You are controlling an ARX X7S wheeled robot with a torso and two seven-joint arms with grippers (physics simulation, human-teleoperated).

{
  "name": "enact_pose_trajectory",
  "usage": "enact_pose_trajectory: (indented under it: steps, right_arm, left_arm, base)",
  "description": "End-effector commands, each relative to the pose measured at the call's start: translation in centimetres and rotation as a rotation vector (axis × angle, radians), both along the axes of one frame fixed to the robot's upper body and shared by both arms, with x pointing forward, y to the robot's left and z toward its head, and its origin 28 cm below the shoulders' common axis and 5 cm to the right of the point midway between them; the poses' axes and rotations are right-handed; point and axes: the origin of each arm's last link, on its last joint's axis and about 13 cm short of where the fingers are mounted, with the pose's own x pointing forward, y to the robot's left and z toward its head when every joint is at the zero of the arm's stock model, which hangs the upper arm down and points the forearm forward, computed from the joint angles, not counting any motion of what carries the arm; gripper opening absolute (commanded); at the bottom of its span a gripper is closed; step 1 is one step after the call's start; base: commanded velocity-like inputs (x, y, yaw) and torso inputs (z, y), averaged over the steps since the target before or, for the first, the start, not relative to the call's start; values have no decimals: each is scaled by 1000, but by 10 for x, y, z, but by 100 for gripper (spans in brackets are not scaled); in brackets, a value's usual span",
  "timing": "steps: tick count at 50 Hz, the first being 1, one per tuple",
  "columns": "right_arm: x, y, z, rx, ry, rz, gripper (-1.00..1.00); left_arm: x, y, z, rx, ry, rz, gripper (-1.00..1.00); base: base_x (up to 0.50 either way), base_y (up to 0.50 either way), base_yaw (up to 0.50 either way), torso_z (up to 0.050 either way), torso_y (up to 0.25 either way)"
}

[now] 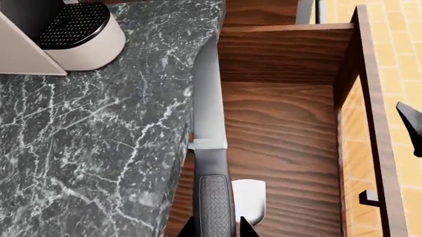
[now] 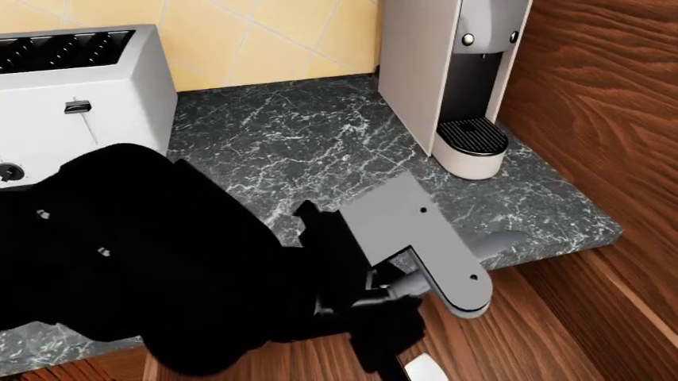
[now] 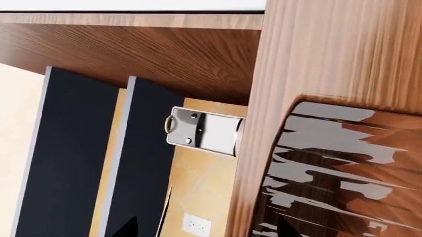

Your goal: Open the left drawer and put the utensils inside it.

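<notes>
The dark marble-veined countertop (image 1: 86,148) adjoined the open brown wood drawer (image 1: 283,148). The left gripper (image 1: 216,228) clenched the dark-grey pointed knife (image 1: 209,128) along the countertop's drawer-side edge. The right gripper was open and empty.

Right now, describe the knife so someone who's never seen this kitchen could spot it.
Find the dark marble countertop with the coffee machine; below its edge the left drawer stands open. Over it, the left gripper holds the knife: a plain grey blade and dark textured handle, not the whitish utensil partly visible in the drawer.
</notes>
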Motion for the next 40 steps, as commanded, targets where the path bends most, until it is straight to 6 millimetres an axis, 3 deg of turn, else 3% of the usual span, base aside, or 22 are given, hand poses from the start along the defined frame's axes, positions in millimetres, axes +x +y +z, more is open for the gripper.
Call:
enact_pose_trajectory:
  steps: [1, 11, 21, 40]
  right_arm:
    - [0, 0, -1, -1, 1, 1, 100]
    - [1, 1, -3, -1, 6, 2, 100]
    - [2, -2, -4, 3, 11, -6, 100]
    - [1, -1, -3, 2, 4, -5, 100]
  left_arm:
    - [-2, -1, -3, -31, 33, -60, -100]
    - [3, -4, -13, -29, 60, -67, -100]
    - [11, -13, -42, -14, 113, -91, -100]
    - [18, -24, -73, 27, 170, -85, -100]
  base:
    - [0, 0, 0, 0, 0]
    - [0, 0, 0, 0, 0]
    - [0, 0, 0, 0, 1]
    - [0, 0, 0, 0, 1]
